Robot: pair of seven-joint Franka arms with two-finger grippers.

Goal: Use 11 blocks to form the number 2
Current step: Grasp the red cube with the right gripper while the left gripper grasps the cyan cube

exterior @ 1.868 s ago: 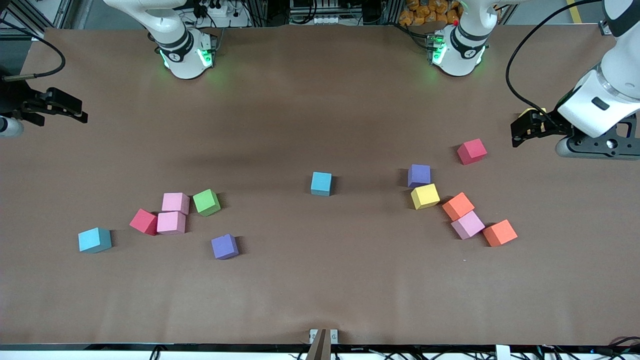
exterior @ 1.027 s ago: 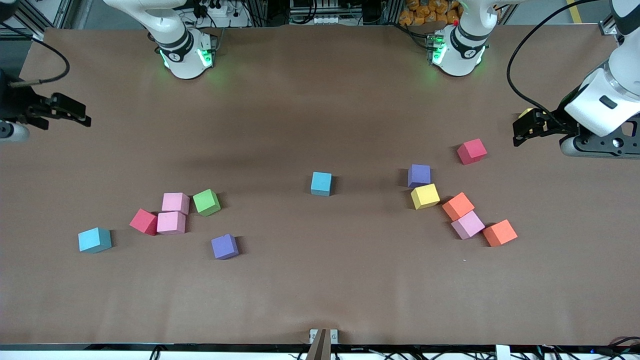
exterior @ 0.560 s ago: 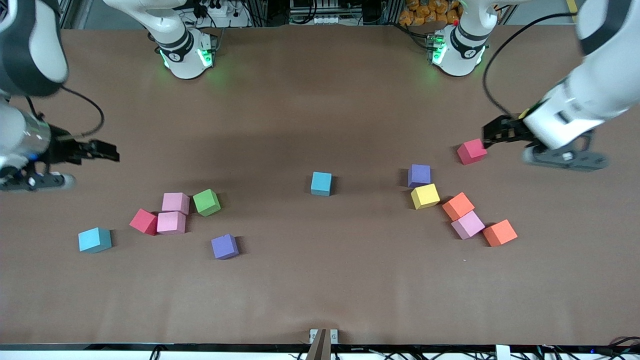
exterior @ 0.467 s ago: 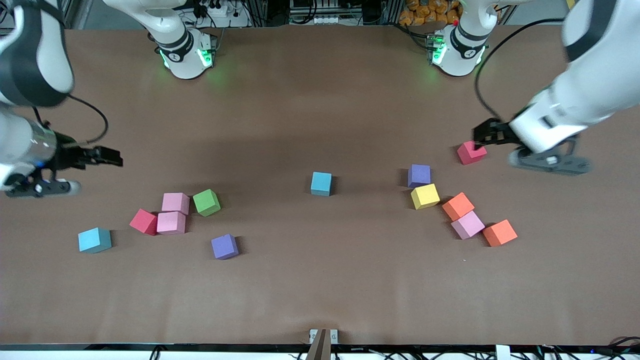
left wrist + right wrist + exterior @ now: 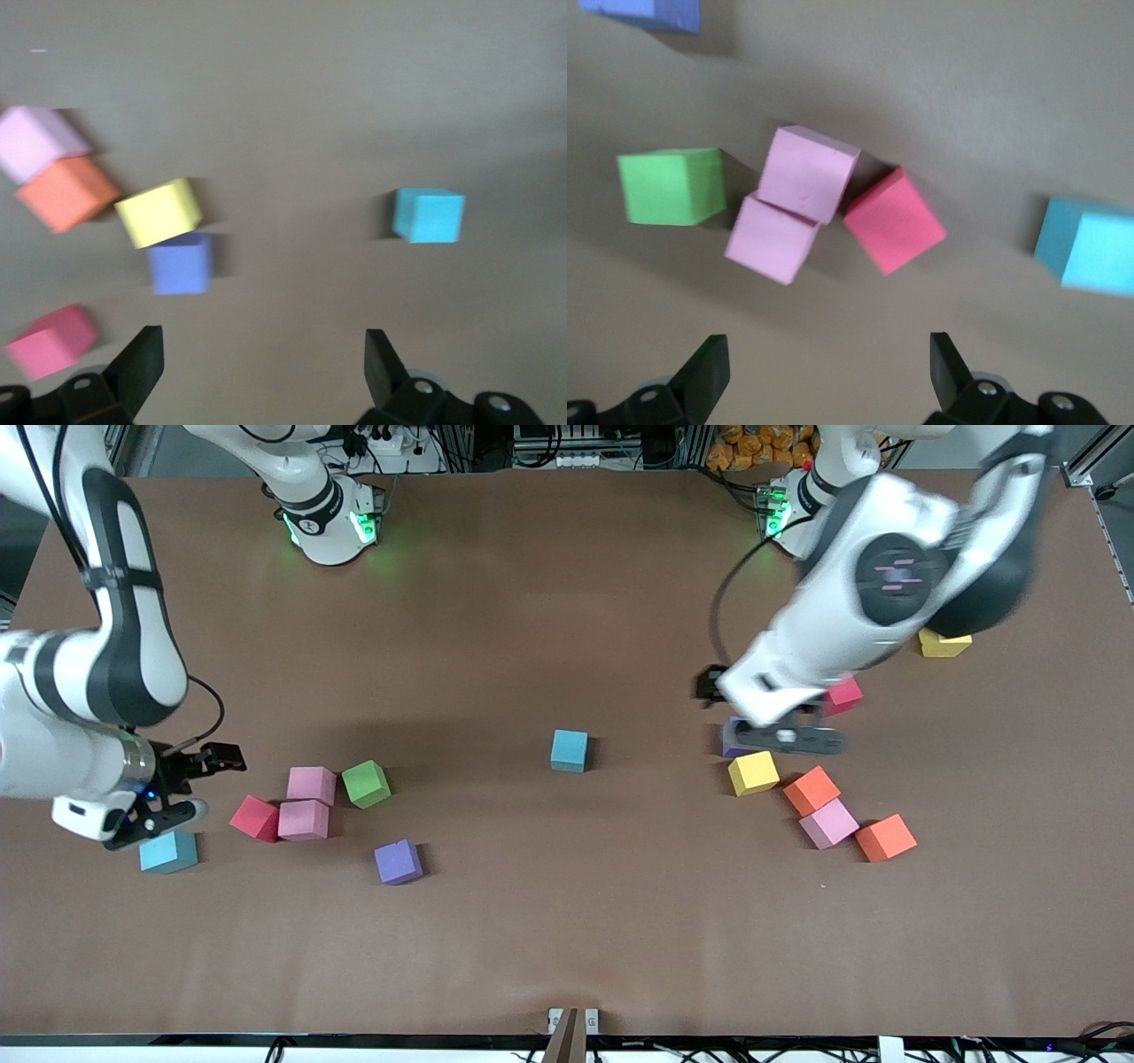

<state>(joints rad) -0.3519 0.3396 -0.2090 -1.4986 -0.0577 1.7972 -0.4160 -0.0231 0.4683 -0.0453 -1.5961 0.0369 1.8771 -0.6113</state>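
1. Both arms are found swung inward from the table ends since the earlier frames; none of the blocks is seen displaced, and a yellow block [image 5: 944, 643] formerly hidden by the left arm is now exposed near that arm's end of the table.
2. Left gripper [image 5: 262, 363] is held over bare table beside the purple block [image 5: 181, 263], with the fingers spread apart and nothing between them.
3. Right gripper [image 5: 830, 363] is held above the table beside the red block [image 5: 893, 220], with the fingers spread apart and nothing held.
4. Toward the right arm's end, two pink blocks [image 5: 305, 802] are noted touching each other, with the red block against them, a green block [image 5: 366, 783] just beside, a light blue block [image 5: 168, 851] partly under the wrist, and a second purple block [image 5: 398, 862] nearer the camera.
5. A lone light blue block [image 5: 569, 750] is recorded at mid-table, well apart from both groups.
6. Toward the left arm's end, a yellow block [image 5: 753, 772], two orange blocks [image 5: 811, 790] and a pink block [image 5: 829, 823] are clustered; a second red block [image 5: 844, 694] is partly covered by the arm.
7. Wide bare room is observed along the camera-side edge and in the band near the bases.
8. Number 2 is not yet formed.
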